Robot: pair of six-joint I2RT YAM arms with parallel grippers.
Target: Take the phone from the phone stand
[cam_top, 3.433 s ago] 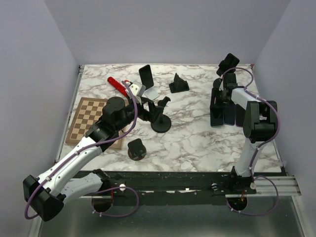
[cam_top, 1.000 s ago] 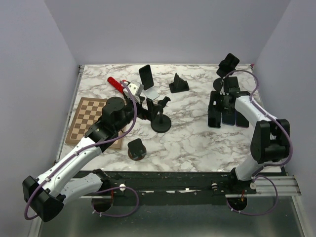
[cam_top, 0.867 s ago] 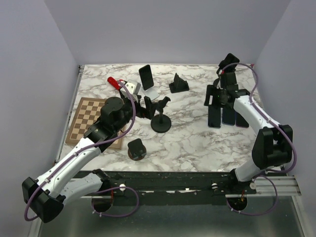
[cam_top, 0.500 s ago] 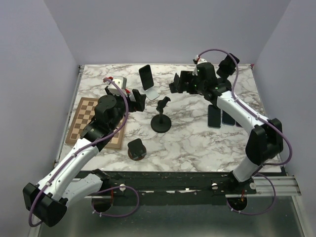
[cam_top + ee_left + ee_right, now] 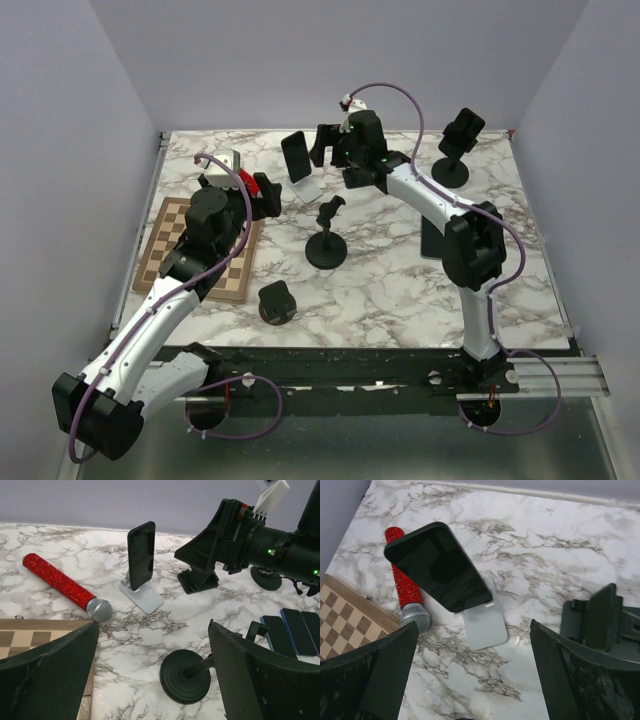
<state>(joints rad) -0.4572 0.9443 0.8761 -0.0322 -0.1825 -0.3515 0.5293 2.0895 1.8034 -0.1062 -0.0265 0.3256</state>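
The phone is leaning in the silver phone stand on the marble surface. The right tool is hovering just beside the stand, fingers spread wide, gripping nothing. The left tool is hanging on the stand's other side, also released, near the red microphone.

My left arm and right arm are showing white link shells joined by black joint housings. A purple cable is trailing along each arm. My left end effector and right end effector are presenting matte black, wedge-shaped fingers. My right wrist is carrying a white connector and glowing small green lights.
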